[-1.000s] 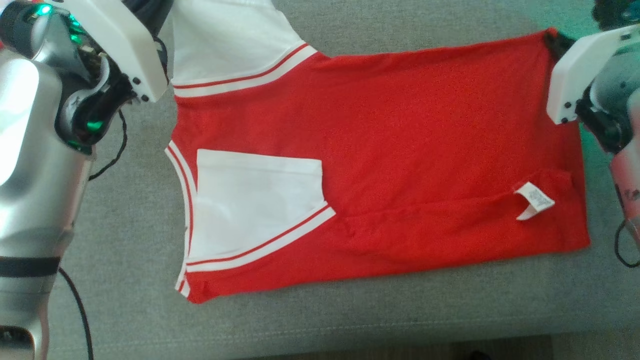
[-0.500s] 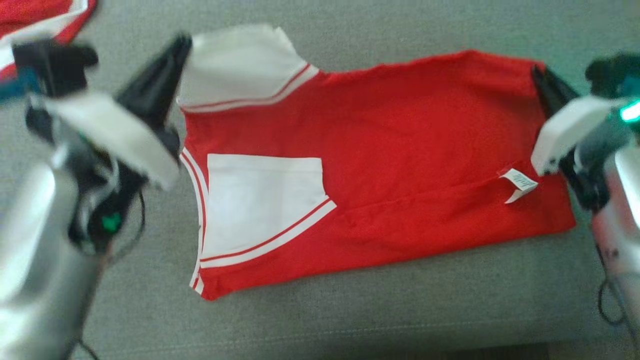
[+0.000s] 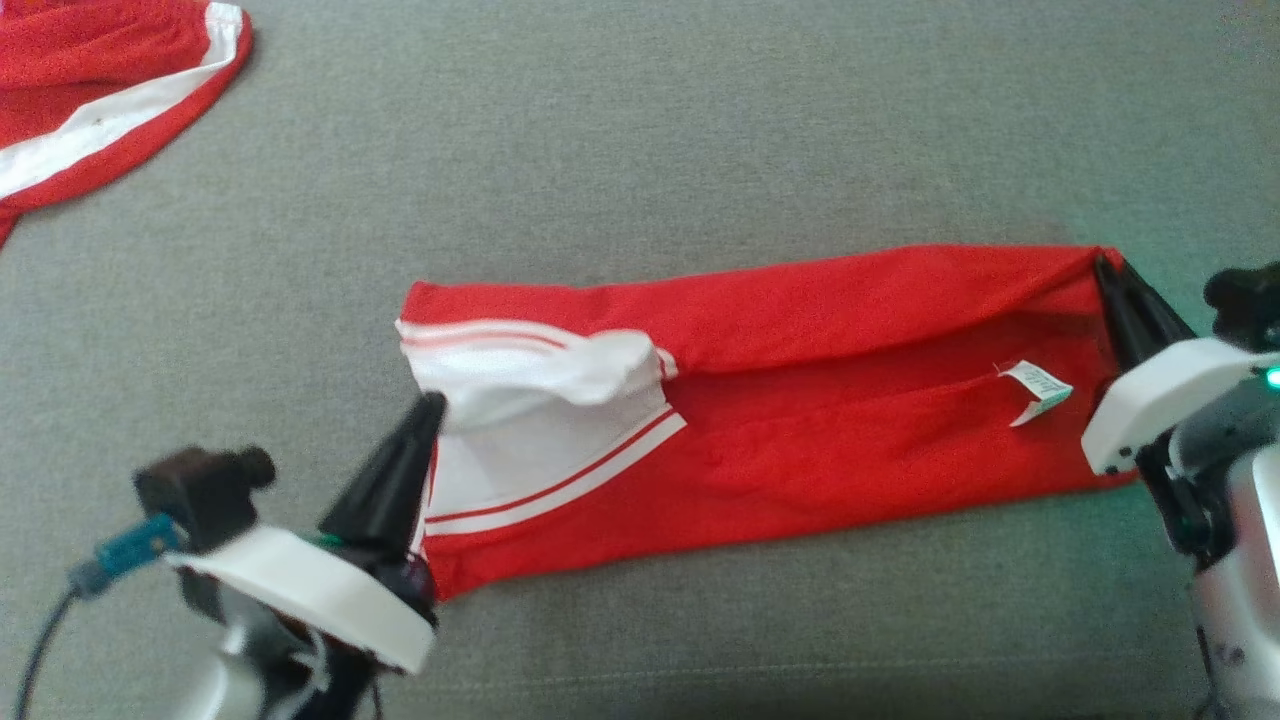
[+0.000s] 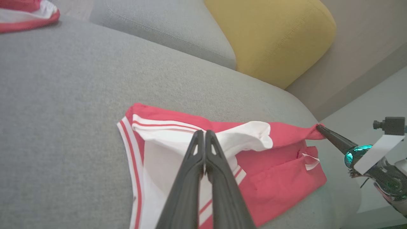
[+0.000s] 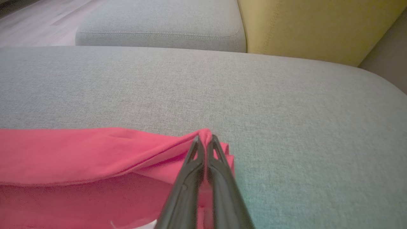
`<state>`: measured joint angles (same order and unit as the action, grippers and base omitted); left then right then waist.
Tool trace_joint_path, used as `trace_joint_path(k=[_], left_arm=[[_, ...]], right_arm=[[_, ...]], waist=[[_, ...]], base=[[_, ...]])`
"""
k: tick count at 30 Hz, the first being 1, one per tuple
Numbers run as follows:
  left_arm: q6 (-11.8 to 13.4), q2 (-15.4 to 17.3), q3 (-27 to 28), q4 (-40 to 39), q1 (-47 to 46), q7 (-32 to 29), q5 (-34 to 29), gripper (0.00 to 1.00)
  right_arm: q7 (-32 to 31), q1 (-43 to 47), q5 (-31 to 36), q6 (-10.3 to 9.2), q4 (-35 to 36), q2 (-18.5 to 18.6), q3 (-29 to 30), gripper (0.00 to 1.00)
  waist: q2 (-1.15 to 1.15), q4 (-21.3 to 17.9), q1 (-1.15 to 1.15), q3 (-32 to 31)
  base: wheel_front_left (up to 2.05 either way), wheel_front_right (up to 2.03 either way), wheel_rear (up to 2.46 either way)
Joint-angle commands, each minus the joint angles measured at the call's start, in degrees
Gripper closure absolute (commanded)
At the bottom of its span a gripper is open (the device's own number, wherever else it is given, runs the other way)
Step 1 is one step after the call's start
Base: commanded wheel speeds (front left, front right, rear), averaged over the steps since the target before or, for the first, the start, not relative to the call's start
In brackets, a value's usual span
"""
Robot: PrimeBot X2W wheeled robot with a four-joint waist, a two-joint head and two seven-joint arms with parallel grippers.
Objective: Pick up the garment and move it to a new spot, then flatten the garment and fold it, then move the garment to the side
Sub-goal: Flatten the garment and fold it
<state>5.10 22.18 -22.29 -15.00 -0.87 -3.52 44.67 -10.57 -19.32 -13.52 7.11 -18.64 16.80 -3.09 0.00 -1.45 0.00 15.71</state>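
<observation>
We find the garment [image 3: 800, 440] lying on the grey sofa seat [image 3: 650, 150], low in the head view and somewhat right of centre, doubled over along its length into a long red band that runs from left to right. Its far long edge is a soft fold, not a flat crease; the upper layer stands slightly proud of the lower one in the right wrist view. At the left end a white panel with red and white stripe trim is turned over on itself and bulges upward. The left gripper [image 3: 430, 405] has its two dark fingers pressed together, their tips at the near left corner of that white panel, where the cloth gathers toward them; we read this as a pinch on the panel. The right gripper [image 5: 205, 138] is likewise closed, nipping the far right corner of the red cloth, which peaks up around its tips. A small white label [image 3: 1037, 390] lies on the red surface near the right end, just beside the right gripper. A second red and white cloth [image 3: 90, 90] rests at the far left corner of the seat, well apart from the garment. A yellow cushion [image 4: 273, 35] stands behind the seat.
</observation>
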Motion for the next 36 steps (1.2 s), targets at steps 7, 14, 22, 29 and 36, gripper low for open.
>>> trace_joint_path(k=[7, 14, 22, 29, 36], left_arm=[[-0.44, -2.96, -0.7, 3.22, 2.04, 3.71, 1.06, 1.0], [-1.58, -4.33, -1.99, 10.05, 2.6, 5.61, 0.98, 1.0], [-1.96, -4.38, -3.7, 13.66, 1.99, 9.63, -3.39, 0.0], [-0.16, -4.75, -2.76, 12.11, 1.93, 14.45, -6.47, 0.0], [1.11, -5.19, -2.52, 12.26, 1.44, 15.53, -7.73, 0.0]], right_arm=[[-2.48, 5.37, 1.91, 0.37, 6.95, -0.63, 4.12, 1.0], [-3.3, 8.78, 3.07, 0.37, 9.49, -2.41, 6.37, 0.75], [-1.58, 11.71, 4.03, 0.37, 11.48, -5.06, 9.4, 0.0], [-1.46, 14.54, 4.44, 0.37, 14.39, -7.21, 11.56, 0.0], [-5.71, 12.98, 5.11, 0.37, 14.51, -6.84, 10.95, 0.0]], waist=[[0.0, 1.32, 0.0, -0.48], [0.0, 1.37, 0.0, -1.21], [0.0, 1.13, 0.0, -2.64], [0.0, 0.92, 0.0, -4.51], [0.0, 0.42, 0.0, -5.5]], base=[[0.0, 0.0, 0.0], [0.0, 0.0, 0.0], [0.0, 0.0, 0.0], [0.0, 0.0, 0.0], [0.0, 0.0, 0.0]])
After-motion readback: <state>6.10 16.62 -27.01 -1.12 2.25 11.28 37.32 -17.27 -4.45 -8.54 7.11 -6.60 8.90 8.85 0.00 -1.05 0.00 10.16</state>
